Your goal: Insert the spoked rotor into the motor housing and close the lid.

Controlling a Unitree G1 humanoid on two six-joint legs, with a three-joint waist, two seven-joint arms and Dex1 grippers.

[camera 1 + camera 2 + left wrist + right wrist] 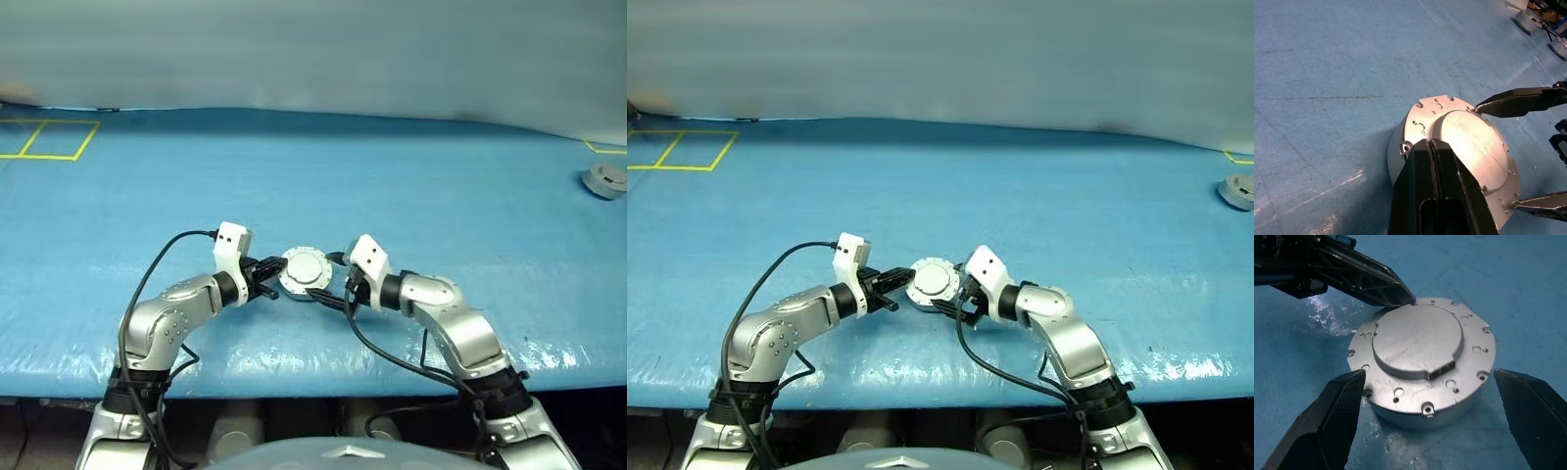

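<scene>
The left gripper (1432,147) has its fingers pressed together into one blunt tip, and that tip rests on the lid (1418,340) at the rim nearest it. It pinches nothing; pressing down like this looks meant to keep the lid seated and stop the housing (1425,401) from sliding on the mat.

The right gripper (1430,396) stands spread wide, one finger on each side of the housing and clear of its wall, with the housing sitting between and just ahead of the fingertips. Nothing is pinched here either. Spread like this it looks either just let go or ready to close on the shell, and I cannot say which.

The two grippers face each other across the housing, the left tip on top and the right fingers flanking it lower down.

The lid lies flat and closed over the housing, so the windings and the rotor are hidden; whether the rotor is inside cannot be told, though a shut lid suggests the task is at or near its end.

Beyond them, the blue table (392,186) stretches away, and a grey flanged part (605,180) lies far off on the right gripper's side, well apart.
</scene>
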